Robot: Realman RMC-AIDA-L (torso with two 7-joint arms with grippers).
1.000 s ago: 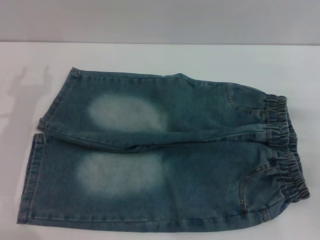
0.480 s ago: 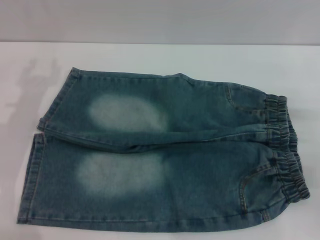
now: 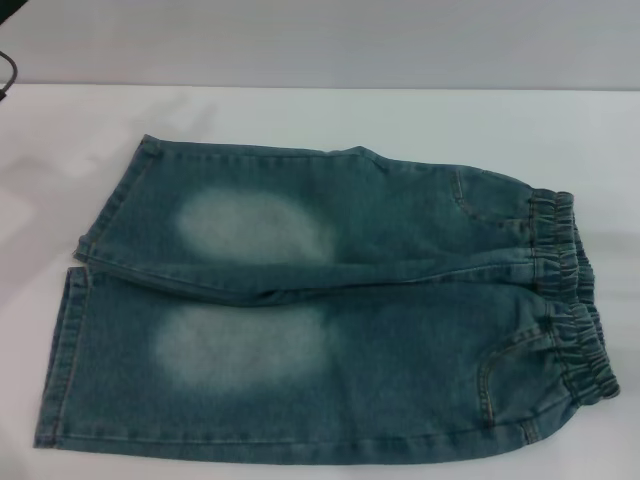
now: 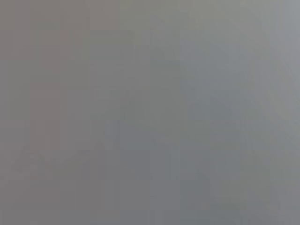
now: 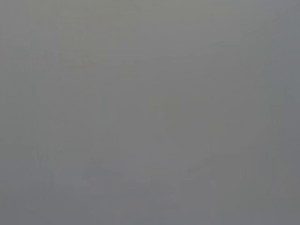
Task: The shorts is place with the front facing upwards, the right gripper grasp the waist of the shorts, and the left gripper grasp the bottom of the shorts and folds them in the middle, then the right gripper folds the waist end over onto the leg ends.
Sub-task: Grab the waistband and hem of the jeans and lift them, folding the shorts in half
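Observation:
The denim shorts lie flat, front up, on the white table in the head view. The ruffled elastic waist is at the right. The bottom of the shorts points left: one leg hem lies farther back and the other leg hem nearer me. Each leg has a pale faded patch. Neither gripper shows in the head view. Both wrist views show only plain grey.
A thin dark curved sliver pokes in at the head view's upper left edge, and too little of it shows to name it. Bare table lies behind the shorts and to their left. A grey wall rises behind the table.
The shorts have not moved. A faint shadow on the table at the left has shifted and faded, and the dark sliver has appeared at the upper left edge.

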